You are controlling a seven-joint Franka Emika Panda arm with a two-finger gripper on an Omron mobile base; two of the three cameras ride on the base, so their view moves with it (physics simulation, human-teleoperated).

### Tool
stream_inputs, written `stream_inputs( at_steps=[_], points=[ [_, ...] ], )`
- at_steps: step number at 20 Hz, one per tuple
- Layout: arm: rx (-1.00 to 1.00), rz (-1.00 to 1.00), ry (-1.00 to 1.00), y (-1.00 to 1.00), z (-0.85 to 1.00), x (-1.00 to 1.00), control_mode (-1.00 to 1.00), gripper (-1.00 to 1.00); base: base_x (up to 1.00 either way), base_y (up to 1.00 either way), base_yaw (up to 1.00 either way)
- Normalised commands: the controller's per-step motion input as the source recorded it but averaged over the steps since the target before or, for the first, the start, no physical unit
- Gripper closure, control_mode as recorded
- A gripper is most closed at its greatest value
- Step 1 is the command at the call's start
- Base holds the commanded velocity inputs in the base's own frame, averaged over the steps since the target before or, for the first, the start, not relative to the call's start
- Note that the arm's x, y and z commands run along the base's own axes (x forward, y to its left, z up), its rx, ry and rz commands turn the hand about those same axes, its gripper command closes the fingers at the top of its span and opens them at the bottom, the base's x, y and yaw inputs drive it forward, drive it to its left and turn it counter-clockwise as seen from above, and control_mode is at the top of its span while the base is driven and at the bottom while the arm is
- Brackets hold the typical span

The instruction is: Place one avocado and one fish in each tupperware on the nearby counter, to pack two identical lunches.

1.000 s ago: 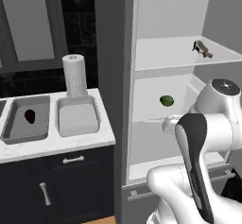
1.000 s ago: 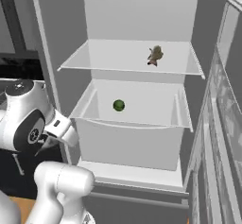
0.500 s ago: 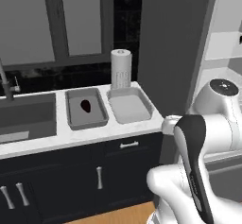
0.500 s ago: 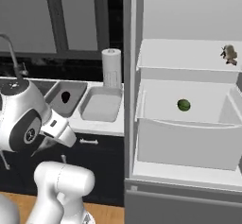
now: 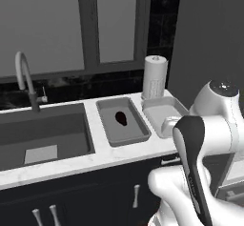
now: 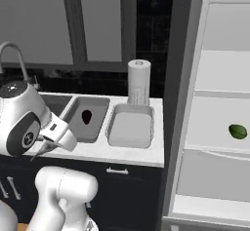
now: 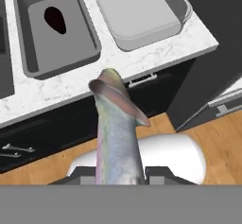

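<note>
Closest to the hand, the slender silvery-grey fish [image 7: 116, 133] is clamped between the gripper's [image 7: 119, 170] two dark finger tips, its long axis running straight out from them toward twelve o'clock in the hand view, the free end hanging over the near edge of the white marbled stone counter [image 7: 156, 53]. Below it lie the wooden floor and dark cabinet fronts.

Beyond that edge, at eleven o'clock, sits the mid-grey rectangular tupperware tray [image 7: 28, 57] with the blackish-maroon pear-shaped avocado [image 7: 55, 20] lying in it, narrow end toward the near rim. At one o'clock, just beside it, the paler off-white tupperware tray [image 7: 179, 10] has a bare floor, with a strip of marble between the two.

From the right base view, a white paper towel roll [image 6: 138, 82] stands upright behind the pale tray, and farther off at three o'clock a round bright green avocado [image 6: 238, 131] rests on a white fridge shelf [image 6: 215, 140]. I can read no writing on anything.
</note>
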Motion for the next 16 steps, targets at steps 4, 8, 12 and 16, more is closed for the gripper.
stream_inputs(
  at_steps=[4, 8, 12, 16],
  points=[
    [0.0, 0.0, 0.0, 0.0, 0.0, 0.0, 1.0, 1.0, 0.74, 0.27, 0.0],
    [-0.01, 0.0, 0.01, 0.09, -0.02, 0.06, -1.0, 1.0, 0.42, 0.29, -0.01],
    [-0.06, 0.09, 0.0, 0.72, -0.08, 0.25, -1.0, 1.0, 0.0, 0.0, 0.0],
    [-0.03, 0.19, 0.01, 0.56, -0.07, 0.47, -1.0, 1.0, 0.0, 0.0, 0.0]
  ],
)
